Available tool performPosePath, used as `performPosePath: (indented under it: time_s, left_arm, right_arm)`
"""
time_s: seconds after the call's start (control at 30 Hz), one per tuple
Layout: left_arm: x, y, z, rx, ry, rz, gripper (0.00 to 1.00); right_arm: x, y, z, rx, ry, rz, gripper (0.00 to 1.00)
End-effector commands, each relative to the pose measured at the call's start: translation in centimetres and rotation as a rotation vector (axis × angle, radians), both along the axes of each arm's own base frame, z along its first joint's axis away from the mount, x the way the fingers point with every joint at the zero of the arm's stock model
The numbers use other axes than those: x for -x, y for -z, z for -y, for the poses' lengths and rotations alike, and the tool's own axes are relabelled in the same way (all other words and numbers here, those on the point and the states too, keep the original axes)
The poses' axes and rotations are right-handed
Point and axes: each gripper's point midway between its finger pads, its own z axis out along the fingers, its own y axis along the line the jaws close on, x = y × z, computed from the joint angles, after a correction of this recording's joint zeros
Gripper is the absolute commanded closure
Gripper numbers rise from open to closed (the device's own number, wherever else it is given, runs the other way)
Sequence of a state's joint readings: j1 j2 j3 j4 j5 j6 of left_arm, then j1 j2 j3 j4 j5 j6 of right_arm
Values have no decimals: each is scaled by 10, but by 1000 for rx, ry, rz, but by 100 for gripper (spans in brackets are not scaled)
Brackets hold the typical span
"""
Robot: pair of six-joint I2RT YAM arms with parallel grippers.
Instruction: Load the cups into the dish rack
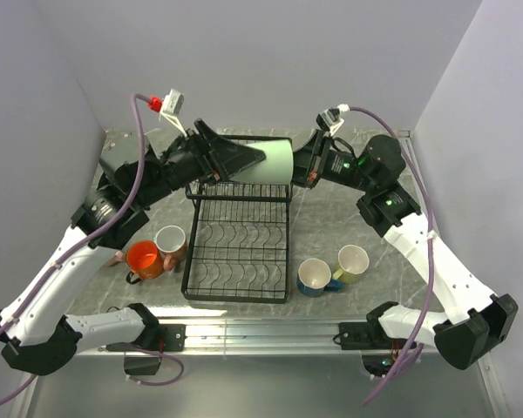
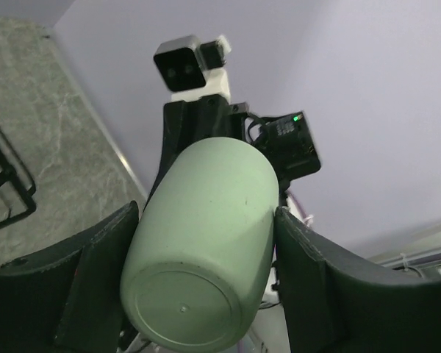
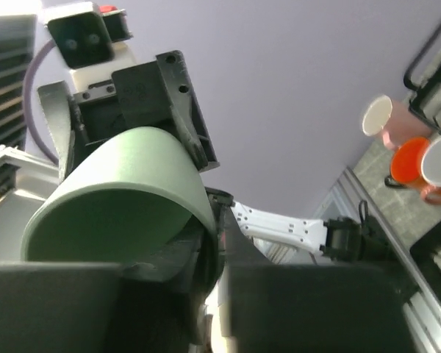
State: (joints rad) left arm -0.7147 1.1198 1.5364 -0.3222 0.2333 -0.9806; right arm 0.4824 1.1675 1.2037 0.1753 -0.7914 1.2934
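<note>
- Well, the pale green mug (image 1: 277, 162) lies on its side up in the air, over the far end of the black dish rack (image 1: 240, 252).
- The right gripper (image 1: 298, 165) is clamped on the mug's rim, with one finger inside the mug and one outside.
- The left gripper (image 1: 254, 160) is at the mug's bottom end. Its fingers (image 2: 95, 272) are spread wide, one on each side of the mug and right up against it. I cannot tell if they squeeze it.
- An orange mug (image 1: 144, 259) and a salmon mug (image 1: 172, 241) with a white inside stand close together on the table, just left of the rack.
- A blue mug (image 1: 315, 277) and a yellow-green mug (image 1: 352, 262) stand side by side, just right of the rack.
</note>
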Motion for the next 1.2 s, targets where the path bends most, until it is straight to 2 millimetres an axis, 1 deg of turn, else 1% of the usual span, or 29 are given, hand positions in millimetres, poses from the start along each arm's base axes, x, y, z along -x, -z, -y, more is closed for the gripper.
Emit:
performPosePath:
  time_s: [0.0,0.03,0.07,0.1,0.13,0.17,0.2,0.23,0.27,0.3,0.37,0.4,0.47,0.5,0.57,0.6,0.63,0.67,0.7,0.73,0.8,0.83,0.87,0.9,0.93,1.0,1.03,1.13,1.17]
  left_arm:
    - [14,7,-35,-85,-98,33,100]
    - [14,12,-42,-106,-124,26,100]
    - [13,25,-51,-149,-169,-11,100]
    - [19,26,-61,-156,-184,-9,100]
    - [22,33,-66,-179,-195,-21,100]
    - [24,39,-70,-203,-203,-29,100]
    - [27,55,-77,-249,-215,-64,100]
    - [29,66,-79,-279,-217,-86,100]
    - [29,76,-81,-309,-218,-111,100]
    - [32,100,-83,-367,-212,-163,100]
    - [32,126,-85,-423,-213,-216,100]
    - [27,149,-87,-476,-236,-256,100]
    - [25,178,-90,-547,-256,-306,100]
    - [23,199,-88,-603,-261,-347,100]
    - [24,223,-87,-695,-289,-379,100]
    - [21,239,-85,-755,-310,-402,100]
    - [26,246,-77,-780,-304,-406,100]
    - [20,252,-79,-808,-351,-401,100]
    - [19,266,-76,-842,-362,-411,100]
    - [19,273,-72,-837,-381,-428,100]
    - [9,290,-77,-841,-465,-436,100]
    - [5,295,-76,-816,-499,-452,100]
    - [0,306,-76,-817,-530,-455,100]
    - [-3,312,-74,-812,-548,-465,100]
    - [-8,322,-78,-856,-587,-470,100]
    - [-14,331,-78,-887,-622,-479,100]
    - [-19,337,-75,-916,-638,-478,100]
    - [-29,349,-62,-994,-608,-451,100]
    - [-30,352,-63,-1025,-613,-453,100]
  right_arm:
    - [-8,16,12,106,93,34,69]
    - [-9,31,16,164,108,-13,58]
    - [-10,36,21,210,132,27,51]
    - [-14,41,28,246,180,28,37]
    - [-18,49,35,288,214,17,34]
    - [-17,66,43,367,234,-9,34]
    - [-19,73,51,402,269,-21,34]
    - [-18,79,57,426,276,-33,33]
    - [-18,91,65,464,286,-63,33]
    - [-16,92,70,472,294,-63,33]
    - [-12,98,80,507,312,-66,34]
    - [-10,99,82,517,317,-60,34]
    - [-8,103,88,547,333,-59,34]
    - [-4,102,89,549,335,-47,34]
    - [1,105,93,564,337,-49,34]
    - [3,106,93,568,334,-49,35]
    - [6,108,94,571,329,-52,35]
    - [9,111,95,572,330,-52,35]
    - [10,113,96,575,329,-55,36]
    - [11,116,96,577,329,-58,36]
    - [15,123,99,588,331,-63,36]
    - [16,125,100,595,328,-66,36]
    - [18,128,101,600,327,-70,36]
    - [20,133,102,608,326,-79,36]
    - [22,134,102,608,325,-76,36]
    - [24,138,103,615,325,-79,36]
    - [25,138,104,614,327,-76,36]
    - [26,145,106,629,326,-82,37]
    - [26,145,106,633,328,-84,37]
